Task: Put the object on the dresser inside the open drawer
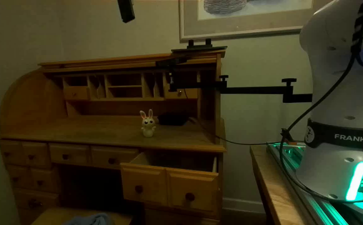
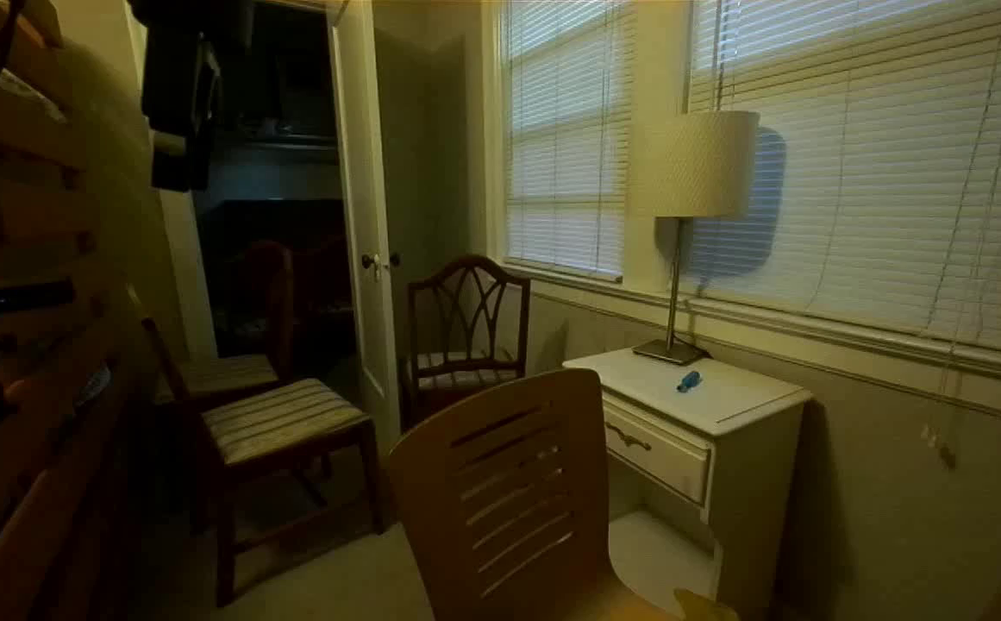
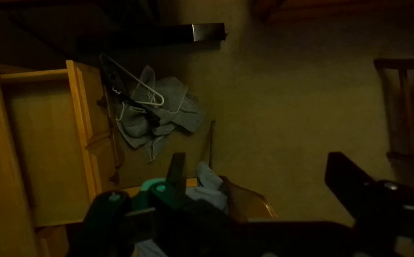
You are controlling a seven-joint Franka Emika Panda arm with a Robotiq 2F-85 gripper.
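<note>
The object, a small pale bunny figurine with dark eyes [image 1: 148, 126], stands upright on the desktop of the honey-brown dresser [image 1: 100, 129]. Below it and to its right, in that exterior view, the open drawer [image 1: 168, 186] is pulled out. From above, the wrist view shows the same drawer's front panel [image 3: 82, 125] and its bare floor at left. My gripper [image 3: 256, 157] is open in the wrist view, its fingers wide apart with floor, a blue cloth and a chair beyond. It stands away from the figurine, out over the floor side of the drawer. A pale round shape at that view's lower left corner is cut off.
A black mounting arm [image 1: 253, 90] reaches across the desk's right side. A flat dark item [image 1: 172, 118] lies behind the figurine. Grey cloth with a hanger [image 3: 178, 103] lies on the floor beside the drawer. A wooden chair [image 2: 509, 466] stands in the room near a white side table [image 2: 724, 405].
</note>
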